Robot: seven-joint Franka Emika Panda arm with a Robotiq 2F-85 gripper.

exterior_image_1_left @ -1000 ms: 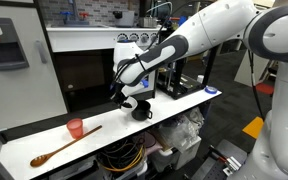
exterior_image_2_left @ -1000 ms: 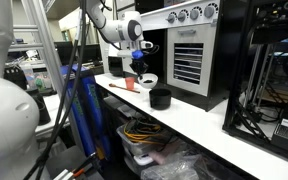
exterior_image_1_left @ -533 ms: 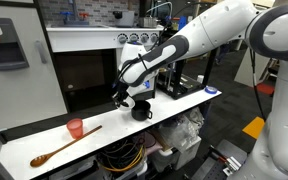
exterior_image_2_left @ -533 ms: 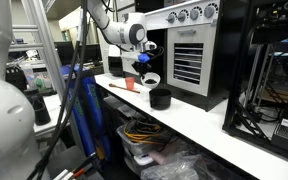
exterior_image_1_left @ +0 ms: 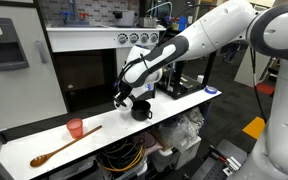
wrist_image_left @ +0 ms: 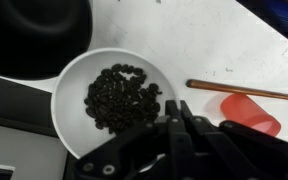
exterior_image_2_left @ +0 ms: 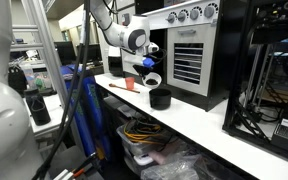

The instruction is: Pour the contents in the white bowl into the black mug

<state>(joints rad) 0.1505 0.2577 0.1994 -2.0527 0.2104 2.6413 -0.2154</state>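
Claw state: the claw (wrist_image_left: 174,112) is clenched on the near rim of the white bowl (wrist_image_left: 69,100), which it carries clear of the worktop (wrist_image_left: 209,40).
Bowl contents: dark beans (wrist_image_left: 119,97) lie heaped in the middle of the bowl, which is tilted toward the black mug, but nothing seems to have been poured out yet.
Where the bowl is: in both exterior views the white bowl (exterior_image_1_left: 129,102) (exterior_image_2_left: 151,79) hangs a little above and just to one side of the black mug (exterior_image_1_left: 141,111) (exterior_image_2_left: 160,98), not over its mouth.
Deciding relation: in the wrist view the black mug (wrist_image_left: 34,35) lies past the bowl's far rim, diagonally opposite the gripped edge. A pour would most likely go over that far rim, away from the claw.
Long axis: the bowl is round and has none. The mug's handle points to the right in the first exterior view.
Arm pose: the single arm reaches down across the worktop (exterior_image_1_left: 179,102), wrist bent, with the claw (exterior_image_1_left: 123,97) pointing downward.
Bystanders: a pink-red cup (wrist_image_left: 252,112) and a wooden spoon (wrist_image_left: 239,91) sit on the claw's side, well apart from the mug.
Judgement: the bowl needs to shift over the mug before it tips further, or the beans may scatter on the worktop.
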